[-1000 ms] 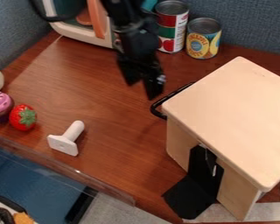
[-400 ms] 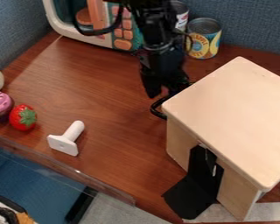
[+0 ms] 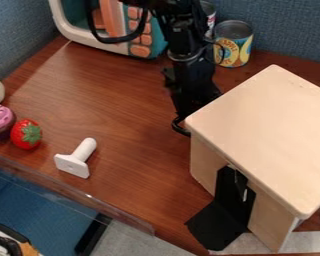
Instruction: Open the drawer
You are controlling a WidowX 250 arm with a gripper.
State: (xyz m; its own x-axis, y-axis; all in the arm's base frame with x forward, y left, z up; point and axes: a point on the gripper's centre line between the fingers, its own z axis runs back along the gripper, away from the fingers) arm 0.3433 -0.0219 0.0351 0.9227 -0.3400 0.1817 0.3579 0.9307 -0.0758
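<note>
Gripper (image 3: 188,107) down at black handle (image 3: 175,126), left corner of wooden cabinet (image 3: 266,127); probably placed there to pull drawer outward. Drawer front hidden. Can't tell if grip is open or closed.

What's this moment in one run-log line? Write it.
gripper: at black drawer handle, beside wooden box; opening: none apparent; contact: unclear
</note>
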